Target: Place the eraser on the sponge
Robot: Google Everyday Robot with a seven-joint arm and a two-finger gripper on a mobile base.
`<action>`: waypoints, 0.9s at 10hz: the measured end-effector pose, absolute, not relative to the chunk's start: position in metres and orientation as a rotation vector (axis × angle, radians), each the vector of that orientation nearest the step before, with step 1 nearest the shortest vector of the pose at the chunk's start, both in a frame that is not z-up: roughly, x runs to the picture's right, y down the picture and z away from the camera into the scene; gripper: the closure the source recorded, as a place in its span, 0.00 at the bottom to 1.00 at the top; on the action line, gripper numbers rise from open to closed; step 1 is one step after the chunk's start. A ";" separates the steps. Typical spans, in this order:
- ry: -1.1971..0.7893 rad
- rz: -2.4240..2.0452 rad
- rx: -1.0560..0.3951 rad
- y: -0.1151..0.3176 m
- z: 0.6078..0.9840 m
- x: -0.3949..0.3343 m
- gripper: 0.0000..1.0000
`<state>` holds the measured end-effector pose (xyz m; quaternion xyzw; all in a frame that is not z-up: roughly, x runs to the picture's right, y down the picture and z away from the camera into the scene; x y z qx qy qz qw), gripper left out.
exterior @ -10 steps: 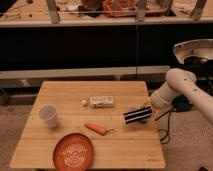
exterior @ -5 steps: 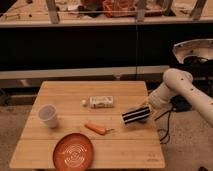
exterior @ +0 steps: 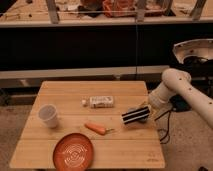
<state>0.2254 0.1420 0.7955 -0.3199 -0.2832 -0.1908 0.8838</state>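
Note:
The eraser (exterior: 136, 115), a black block with white stripes, lies slightly tilted near the table's right edge. My gripper (exterior: 145, 107) reaches in from the right on the white arm (exterior: 175, 85) and is shut on the eraser's right end. The sponge shows only as a small grey-blue bit behind the eraser's upper right edge. The eraser covers the rest of it, and I cannot tell whether the two touch.
On the wooden table (exterior: 65, 97) are a white printed packet (exterior: 101, 101) with a small white thing (exterior: 84, 102) beside it, a white cup (exterior: 48, 115), a carrot (exterior: 96, 129) and an orange plate (exterior: 73, 152). A dark shelf stands behind the table.
The arm has eased slightly down and left. The eraser stays in almost the same spot in the gripper.

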 end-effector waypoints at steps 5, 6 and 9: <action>-0.588 -0.404 -0.674 0.143 0.802 0.224 0.97; -0.586 -0.405 -0.676 0.143 0.803 0.224 0.93; -0.582 -0.402 -0.678 0.144 0.805 0.226 0.91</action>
